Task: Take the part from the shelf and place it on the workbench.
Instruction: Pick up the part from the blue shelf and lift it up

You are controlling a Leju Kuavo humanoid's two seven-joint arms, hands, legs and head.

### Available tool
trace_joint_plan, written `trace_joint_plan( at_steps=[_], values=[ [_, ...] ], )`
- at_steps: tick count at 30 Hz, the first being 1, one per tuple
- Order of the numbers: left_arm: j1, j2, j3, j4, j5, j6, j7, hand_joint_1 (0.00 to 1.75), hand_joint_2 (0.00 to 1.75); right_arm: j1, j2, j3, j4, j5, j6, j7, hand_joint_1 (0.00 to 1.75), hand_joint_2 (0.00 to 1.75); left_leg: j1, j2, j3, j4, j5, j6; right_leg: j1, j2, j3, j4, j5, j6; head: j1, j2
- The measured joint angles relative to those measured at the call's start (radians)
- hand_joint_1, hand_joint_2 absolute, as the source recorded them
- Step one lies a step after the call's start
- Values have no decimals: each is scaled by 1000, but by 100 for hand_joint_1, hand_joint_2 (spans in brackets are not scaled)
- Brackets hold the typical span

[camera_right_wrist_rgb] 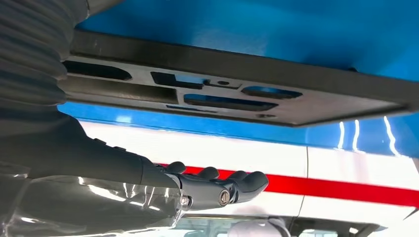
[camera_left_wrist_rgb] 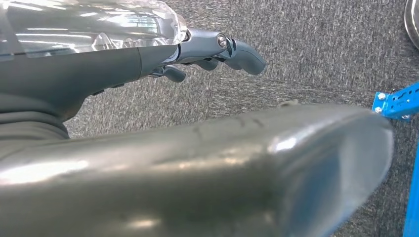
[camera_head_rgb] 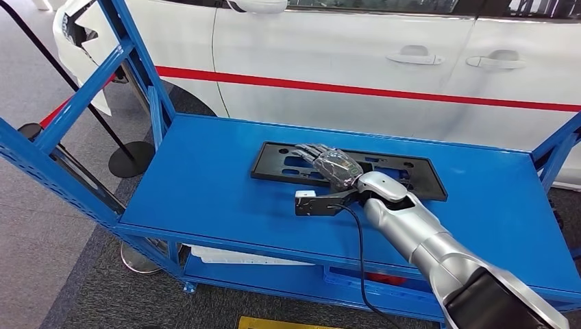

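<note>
The part (camera_head_rgb: 411, 179) is a flat black rectangular plate with cut-outs, lying on the blue shelf top (camera_head_rgb: 212, 185) toward its far side. My right hand (camera_head_rgb: 334, 166) hovers over the plate's middle with fingers stretched out flat, holding nothing. In the right wrist view the plate (camera_right_wrist_rgb: 306, 94) lies flat on blue metal, and a gap shows between it and the hand's straight fingers (camera_right_wrist_rgb: 232, 185). My left hand (camera_left_wrist_rgb: 217, 49) hangs by my side over grey carpet, fingers loosely extended and empty.
A white car with a red stripe (camera_head_rgb: 342, 55) stands right behind the shelf. Blue frame bars (camera_head_rgb: 75, 103) rise at the shelf's left end and another at its right (camera_head_rgb: 555, 147). A black stand base (camera_head_rgb: 130, 159) sits on the floor at left. White material (camera_head_rgb: 233, 257) lies on the lower shelf.
</note>
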Motion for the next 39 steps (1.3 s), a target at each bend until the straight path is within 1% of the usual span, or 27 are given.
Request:
trace_joint_plan(
  at_steps=[8,11,17,21,25,29,39],
  values=[
    [0,-5,0,0,-5,2,-8,0,0,37,-21,-63,-67,-58,-46,-2,0,175,0,0,0,0,0,0,0,0,0,0,0,0,0,0],
    [0,-8,-1,0,-8,1,-9,0,0,42,-20,-72,-61,-36,-77,-4,0,175,0,0,0,0,0,0,0,0,0,0,0,0,0,0],
    [-1,-10,-2,0,-8,1,-16,0,0,21,2,-75,19,40,-134,28,0,175,0,0,0,0,0,0,0,0,0,0,0,0,0,0],
    [-1,-10,-2,0,-3,2,-17,0,0,-14,10,-75,97,71,-138,42,0,175,0,0,0,0,0,0,0,0,0,0,0,0,0,0],
    [-1,-11,-2,0,0,9,-14,0,0,-39,6,-82,170,79,-128,62,0,175,0,0,0,0,0,0,0,0,0,0,0,0,0,0],
    [-1,-12,-3,0,-1,12,-8,0,0,-43,-24,-95,218,72,-126,69,0,175,0,0,0,0,0,0,-1,0,0,0,0,0,0,0],
    [0,-12,-7,0,1,5,-18,0,0,-50,-147,-152,273,22,-135,59,0,175,0,-1,0,1,0,0,-1,-1,0,0,0,0,0,0]
  ],
)
